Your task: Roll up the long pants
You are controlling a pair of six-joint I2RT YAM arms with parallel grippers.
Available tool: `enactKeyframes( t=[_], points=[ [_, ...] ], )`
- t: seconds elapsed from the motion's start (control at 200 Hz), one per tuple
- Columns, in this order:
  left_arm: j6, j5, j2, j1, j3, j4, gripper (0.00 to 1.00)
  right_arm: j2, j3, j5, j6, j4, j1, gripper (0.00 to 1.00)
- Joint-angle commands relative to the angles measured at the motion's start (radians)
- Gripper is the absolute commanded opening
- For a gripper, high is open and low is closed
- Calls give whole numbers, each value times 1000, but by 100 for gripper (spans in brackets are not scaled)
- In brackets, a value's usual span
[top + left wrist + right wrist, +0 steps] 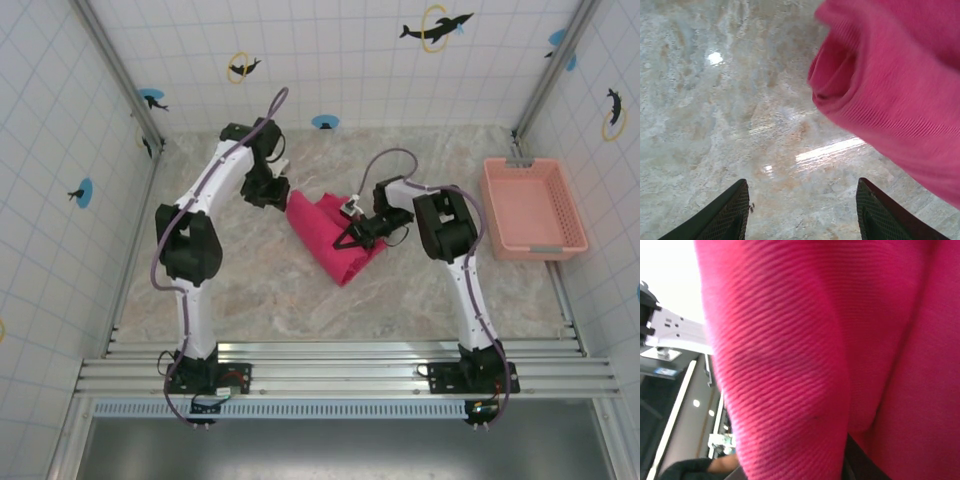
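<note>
Long pants: the magenta long pants (332,235) lie as a folded bundle near the middle of the marble-patterned table (250,290), well apart from its edges.
Rolled end: in the left wrist view, one end of the cloth (900,85) is curled over into a soft tube and hangs above the table top.
Left gripper: the left gripper (272,192) is at the bundle's far-left corner. In its own camera it (802,215) is spread wide, with its two dark fingers (725,217) over bare table and nothing between them.
Right gripper: the right gripper (350,238) is over the right side of the bundle. Cloth (805,355) presses close against its camera, and it is gripping the cloth.
Basket: a pale pink plastic basket (533,208) sits at the table's right edge, towards the far-right corner.
</note>
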State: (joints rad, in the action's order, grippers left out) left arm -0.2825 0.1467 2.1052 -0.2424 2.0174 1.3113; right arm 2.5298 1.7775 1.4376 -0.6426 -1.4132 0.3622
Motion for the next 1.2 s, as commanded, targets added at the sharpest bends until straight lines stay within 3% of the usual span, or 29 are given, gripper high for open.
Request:
enactKeyframes(
  t=[0.0,0.135,0.485,0.701,0.826,0.931,1.191],
  points=[
    [-27,-8,18,-39,41,15,58,61,-65,67,-306,-387,-17,19],
    [-39,-12,63,-69,104,36,58,32,-127,67,-370,-386,-37,20],
    [-94,66,132,-91,153,-75,58,10,-76,64,-353,-386,-93,21],
    [-112,139,126,-183,145,-242,59,56,-63,64,-350,-386,-98,21],
    [-126,179,176,-242,189,-257,59,54,-60,65,-346,-385,-98,21],
    [-127,126,219,-292,202,-216,56,54,-54,65,-337,-386,-99,22],
    [-186,82,448,-293,295,-126,52,10,-26,52,-298,-386,-85,29]
  ],
)
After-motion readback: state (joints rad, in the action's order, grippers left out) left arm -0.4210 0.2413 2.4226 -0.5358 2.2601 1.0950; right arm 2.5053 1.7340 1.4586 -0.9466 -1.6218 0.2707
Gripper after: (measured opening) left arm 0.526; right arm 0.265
